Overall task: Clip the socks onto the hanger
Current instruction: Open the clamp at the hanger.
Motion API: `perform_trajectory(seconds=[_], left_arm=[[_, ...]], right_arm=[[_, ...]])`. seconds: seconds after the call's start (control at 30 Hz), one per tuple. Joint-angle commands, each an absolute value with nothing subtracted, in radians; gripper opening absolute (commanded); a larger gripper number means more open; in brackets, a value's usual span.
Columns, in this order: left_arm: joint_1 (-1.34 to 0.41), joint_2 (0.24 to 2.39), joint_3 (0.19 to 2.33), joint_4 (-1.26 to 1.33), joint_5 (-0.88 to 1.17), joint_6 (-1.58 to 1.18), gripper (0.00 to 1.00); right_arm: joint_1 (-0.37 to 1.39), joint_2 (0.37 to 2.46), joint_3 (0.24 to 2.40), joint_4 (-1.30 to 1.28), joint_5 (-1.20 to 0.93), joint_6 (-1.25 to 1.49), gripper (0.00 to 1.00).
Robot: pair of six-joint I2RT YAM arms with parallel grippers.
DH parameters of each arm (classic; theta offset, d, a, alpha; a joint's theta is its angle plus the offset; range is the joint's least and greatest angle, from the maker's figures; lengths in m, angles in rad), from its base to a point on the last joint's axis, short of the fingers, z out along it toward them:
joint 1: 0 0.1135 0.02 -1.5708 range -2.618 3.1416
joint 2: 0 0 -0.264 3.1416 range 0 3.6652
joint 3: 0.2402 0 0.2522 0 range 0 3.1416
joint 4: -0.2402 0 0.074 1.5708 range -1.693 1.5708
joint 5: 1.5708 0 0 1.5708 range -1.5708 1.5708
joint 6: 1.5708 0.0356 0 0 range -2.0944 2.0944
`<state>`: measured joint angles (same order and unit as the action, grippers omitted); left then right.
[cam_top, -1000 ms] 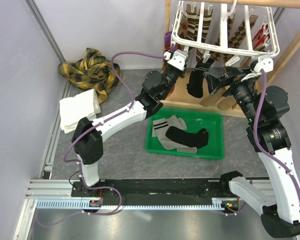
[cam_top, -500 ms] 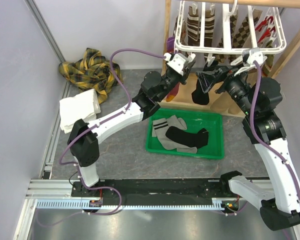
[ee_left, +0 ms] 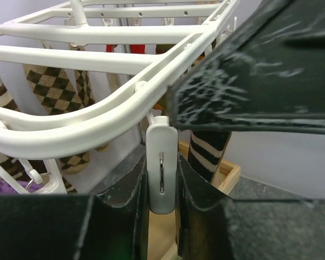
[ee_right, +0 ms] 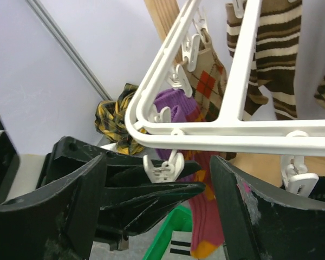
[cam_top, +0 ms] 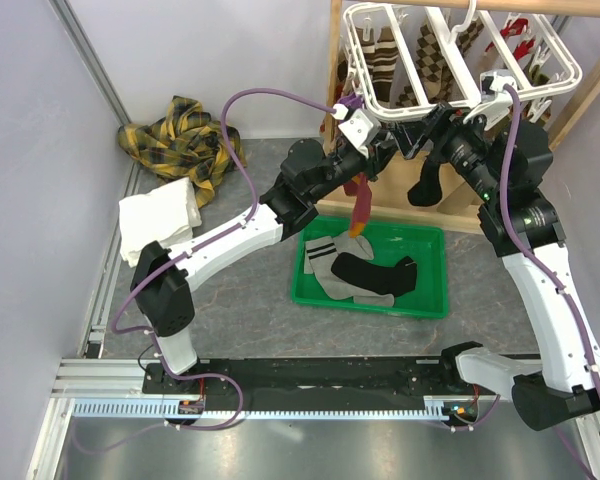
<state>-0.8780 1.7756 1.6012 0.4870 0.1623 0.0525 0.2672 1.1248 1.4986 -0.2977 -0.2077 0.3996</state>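
Observation:
The white hanger hangs tilted from the wooden frame, with several brown striped and argyle socks clipped along it. My left gripper is at its front left corner, shut on a dangling white clip. My right gripper is just to the right, facing the left gripper. Its jaws stand wide apart and empty around that same clip. A black sock hangs below the front bar beside my right gripper. What holds it is hidden. A red sock with an orange toe and a purple sock hang at the corner.
A green tray below the hanger holds a grey banded sock and a black sock. The wooden frame post stands by the left gripper. A yellow plaid cloth and a folded white towel lie at the left.
The hanger's front edge has swung upward but both grippers have stayed at about the same height. My right gripper moved left toward the left gripper. The red sock now hangs in plain view.

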Motion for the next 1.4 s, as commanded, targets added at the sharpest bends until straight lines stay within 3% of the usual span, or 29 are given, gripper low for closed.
perform_trajectory(seconds=[0.0, 0.33, 0.8, 0.97, 1.1, 1.13, 1.23, 1.37], left_arm=[[-0.903, 1.732, 1.626, 0.443, 0.233, 0.009, 0.02], [-0.920, 1.738, 1.649, 0.413, 0.247, 0.012, 0.02], [-0.962, 1.763, 1.694, 0.321, 0.187, 0.061, 0.02], [-0.968, 1.763, 1.683, 0.311, 0.147, 0.057, 0.02], [-0.969, 1.750, 1.663, 0.311, 0.097, 0.049, 0.12], [-0.968, 1.747, 1.658, 0.311, 0.084, 0.048, 0.20], [-0.969, 1.730, 1.643, 0.313, 0.064, 0.051, 0.31], [-0.969, 1.706, 1.609, 0.316, 0.049, 0.057, 0.50]], right_arm=[[0.245, 1.141, 1.540, -0.336, -0.198, 0.448, 0.81], [0.230, 1.163, 1.537, -0.341, -0.265, 0.454, 0.63], [0.229, 1.178, 1.531, -0.319, -0.296, 0.451, 0.51], [0.229, 1.170, 1.523, -0.319, -0.276, 0.448, 0.38], [0.229, 1.164, 1.514, -0.321, -0.268, 0.446, 0.22], [0.230, 1.166, 1.511, -0.319, -0.268, 0.446, 0.16], [0.229, 1.164, 1.505, -0.319, -0.267, 0.446, 0.07], [0.230, 1.164, 1.500, -0.319, -0.264, 0.448, 0.00]])
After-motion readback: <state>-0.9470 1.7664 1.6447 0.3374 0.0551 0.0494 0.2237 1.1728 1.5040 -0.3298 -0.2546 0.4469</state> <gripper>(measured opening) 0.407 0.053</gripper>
